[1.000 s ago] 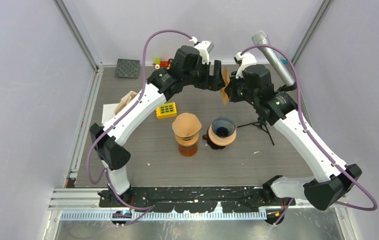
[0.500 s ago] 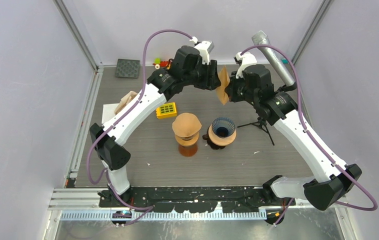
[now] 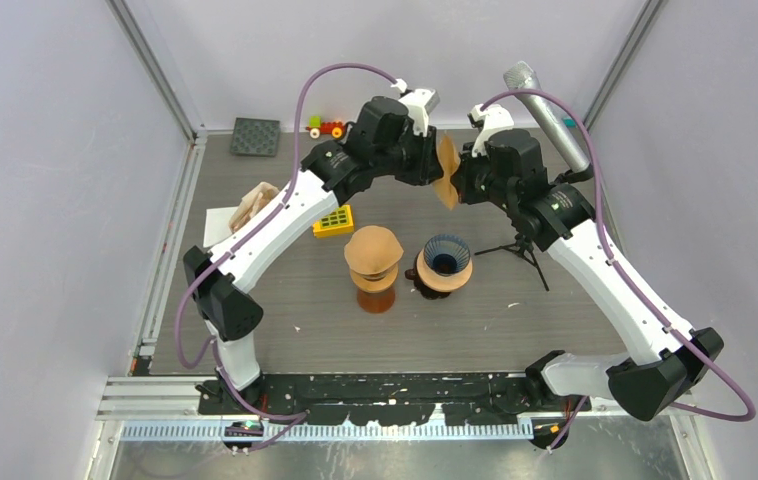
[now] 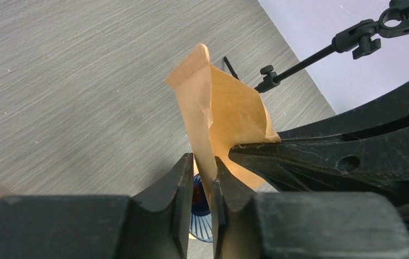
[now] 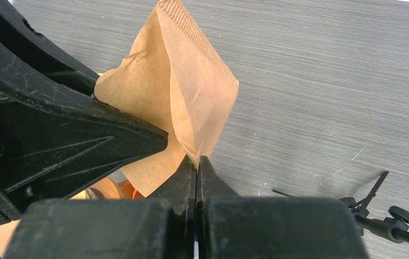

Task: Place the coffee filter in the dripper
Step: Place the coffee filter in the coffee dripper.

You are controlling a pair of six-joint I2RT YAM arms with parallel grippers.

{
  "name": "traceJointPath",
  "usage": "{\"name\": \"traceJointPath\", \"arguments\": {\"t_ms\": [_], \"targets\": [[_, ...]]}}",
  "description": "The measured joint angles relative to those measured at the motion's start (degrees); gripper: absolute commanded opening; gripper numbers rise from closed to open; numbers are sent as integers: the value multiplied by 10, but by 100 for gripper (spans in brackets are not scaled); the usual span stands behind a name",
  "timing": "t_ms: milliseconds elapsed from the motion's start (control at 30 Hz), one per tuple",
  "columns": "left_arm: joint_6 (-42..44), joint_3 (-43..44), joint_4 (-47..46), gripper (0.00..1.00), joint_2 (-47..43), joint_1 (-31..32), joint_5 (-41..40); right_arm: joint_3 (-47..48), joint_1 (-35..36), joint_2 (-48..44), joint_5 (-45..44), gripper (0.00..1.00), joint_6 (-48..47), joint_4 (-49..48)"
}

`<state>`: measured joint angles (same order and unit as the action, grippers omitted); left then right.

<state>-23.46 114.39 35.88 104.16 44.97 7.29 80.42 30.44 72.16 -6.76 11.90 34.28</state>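
Filter (image 3: 446, 170): brown paper cone, partly spread, held in the air over the far middle of the table (image 3: 285, 290). Right gripper (image 5: 197, 164) is pinched tight on its lower corner. Left gripper (image 4: 203, 162) has its jaws narrow around one ply; whether they grip it cannot be told. Dripper (image 3: 444, 260): blue ribbed cone on a tan collar, near of the filter, its inside dark. Brown capped pot (image 3: 373, 268) stands just left of it.

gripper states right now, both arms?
Left gripper: narrowly open, astride the brown paper coffee filter, not clamped.
Right gripper: shut on that filter.
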Motion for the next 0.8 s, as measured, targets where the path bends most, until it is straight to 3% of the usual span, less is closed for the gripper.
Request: {"name": "traceJointPath", "arguments": {"t_ms": [167, 600, 800], "targets": [[15, 0, 0, 0, 0, 5, 0, 0, 3, 0, -13, 0, -10, 0], [49, -6, 0, 0, 0, 10, -31, -15, 16, -9, -71, 1, -51, -10], [53, -19, 0, 0, 0, 10, -42, -23, 16, -19, -85, 7, -60, -12]]}}
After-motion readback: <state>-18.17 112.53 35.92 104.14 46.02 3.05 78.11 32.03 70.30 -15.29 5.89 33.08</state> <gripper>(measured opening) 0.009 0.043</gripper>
